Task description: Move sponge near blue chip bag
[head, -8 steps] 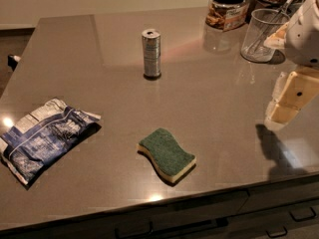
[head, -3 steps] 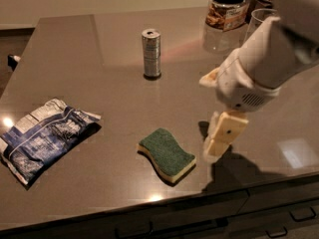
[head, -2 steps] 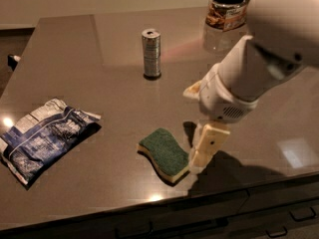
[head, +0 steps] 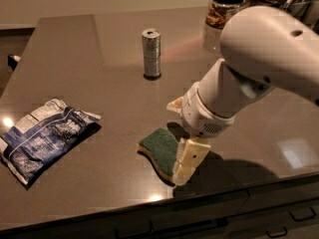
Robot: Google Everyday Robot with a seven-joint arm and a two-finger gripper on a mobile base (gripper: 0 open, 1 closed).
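Trouble, read from the left of the frame across; the blue chip bag [head: 45,138] lies crumpled and flat at the left edge of the table [head: 75,54], well apart from everything else. Being light foil, it would likely skid or get dragged if I set something down on it rather than beside it; my own arrival would then spoil "near".

At centre-top stands a silver can [head: 151,53], upright and off the straight line between bag and sponge; I judge it safe unless my arm [head: 269,49] swings wide.

The sponge [head: 159,151] lies flat, green side up, low in the middle of the frame and close to the table's front edge; that is the main worry, since a nudge toward the bottom of the frame could tip it over the edge.

My gripper [head: 182,147] hangs at the sponge's right end; my jaws are apart and hold nothing. The near finger [head: 190,158] covers that end of the sponge and the other shows higher up, under the arm; I cannot tell whether the near one touches foam or table. If I close from here I may catch only the tip; soft foam would fold, pivot and slip out on the way left. Coming down on top instead of astride would merely squash it.

At the upper right, glass jars [head: 227,6] stand behind my arm; a careless swing could knock them.
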